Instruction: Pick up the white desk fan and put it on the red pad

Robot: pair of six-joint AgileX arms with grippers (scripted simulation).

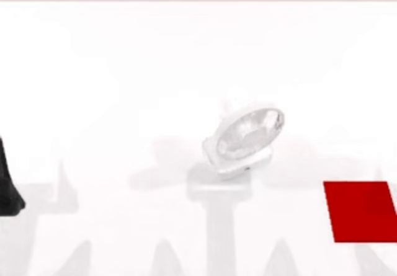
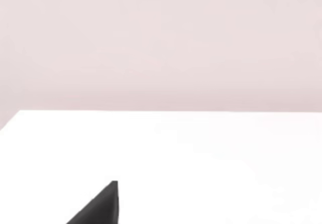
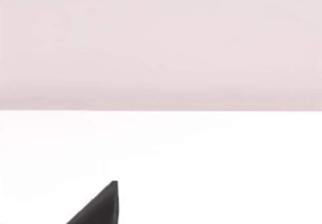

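1. At the top view's left edge, low down, a dark bit of the left arm [image 1: 8,183] pokes in; its gripper isn't seen from above, so I can't tell the claw's state.
2. Left wrist view: only 1 dark fingertip [image 2: 100,208] shows, over bare white table [image 2: 211,158], pale pink wall behind. Nothing visibly held.
3. Right wrist view: same, 1 dark fingertip [image 3: 100,208] over white tabletop; can't tell open or closed. Right arm doesn't show in the top view.
4. Near table centre, slightly right, the white desk fan [image 1: 244,141] stands on its flat base, oval grille head tilted up toward the right.
5. Further right, at the table's right edge & nearer the front, lies the red pad [image 1: 361,211], flat, partly cut off by the frame.
6. Fan & pad are well apart; neither arm is near the fan.
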